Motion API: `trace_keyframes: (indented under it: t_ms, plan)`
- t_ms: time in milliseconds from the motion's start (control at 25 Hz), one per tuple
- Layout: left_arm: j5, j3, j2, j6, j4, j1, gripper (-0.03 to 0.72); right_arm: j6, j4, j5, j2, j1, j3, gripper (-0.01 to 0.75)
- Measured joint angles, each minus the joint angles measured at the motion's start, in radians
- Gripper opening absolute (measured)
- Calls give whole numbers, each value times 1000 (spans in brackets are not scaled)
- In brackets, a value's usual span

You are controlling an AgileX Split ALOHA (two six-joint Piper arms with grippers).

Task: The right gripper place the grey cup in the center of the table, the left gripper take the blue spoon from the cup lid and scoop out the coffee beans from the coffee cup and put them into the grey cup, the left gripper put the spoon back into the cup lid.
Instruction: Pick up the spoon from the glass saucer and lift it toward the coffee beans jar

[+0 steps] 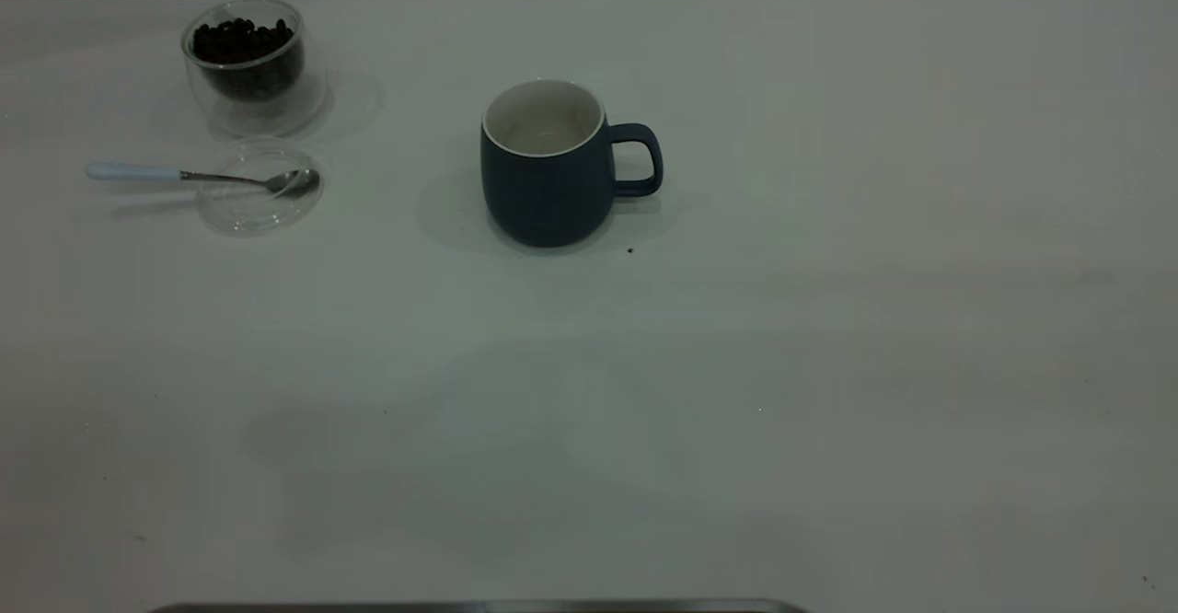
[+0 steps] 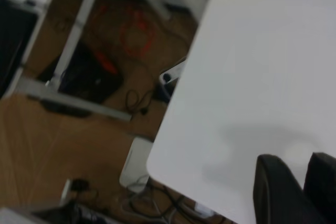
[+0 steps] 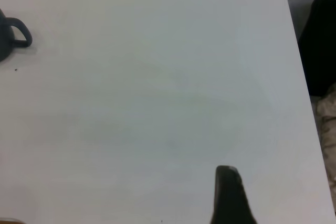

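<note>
The grey cup (image 1: pixel 545 185) stands upright near the middle of the table (image 1: pixel 828 364), with its handle pointing right. Its edge and handle show in the right wrist view (image 3: pixel 3 38). The blue spoon (image 1: pixel 198 175) lies across the clear cup lid (image 1: pixel 260 199) at the far left, its bowl in the lid and its handle sticking out to the left. The coffee cup (image 1: pixel 245 65), with coffee beans (image 1: pixel 241 40) in it, stands behind the lid. My left gripper (image 2: pixel 298 157) hangs empty and slightly open over a table corner. My right gripper (image 3: pixel 228 192) shows only in part, over bare table far from the cup.
A small dark speck (image 1: pixel 629 249) lies on the table just right of the grey cup. Neither arm shows in the exterior view. The left wrist view shows the table's rounded corner (image 2: pixel 152 163), with floor, cables and desk legs below it.
</note>
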Motion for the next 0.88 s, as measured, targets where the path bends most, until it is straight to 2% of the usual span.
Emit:
trace_keyframes:
  t_ms: [120,280,400,480,640,880]
  plan:
    - [-15,-2,6,0,-36,77,185,0,0,0,0,0,0,453]
    - [-50,-2,39,-4,-110,220,185,0,0,0,0,0,0,453]
    - [-99,-2,103,15,-226,338,185,0,0,0,0,0,0,453]
    - [-120,-2,165,83,-333,388,185,0,0,0,0,0,0,453]
    - [-143,-6,311,291,-560,418,185,0,0,0,0,0,0,453]
    - [-146,-75,527,516,-774,440,185,0,0,0,0,0,0,453]
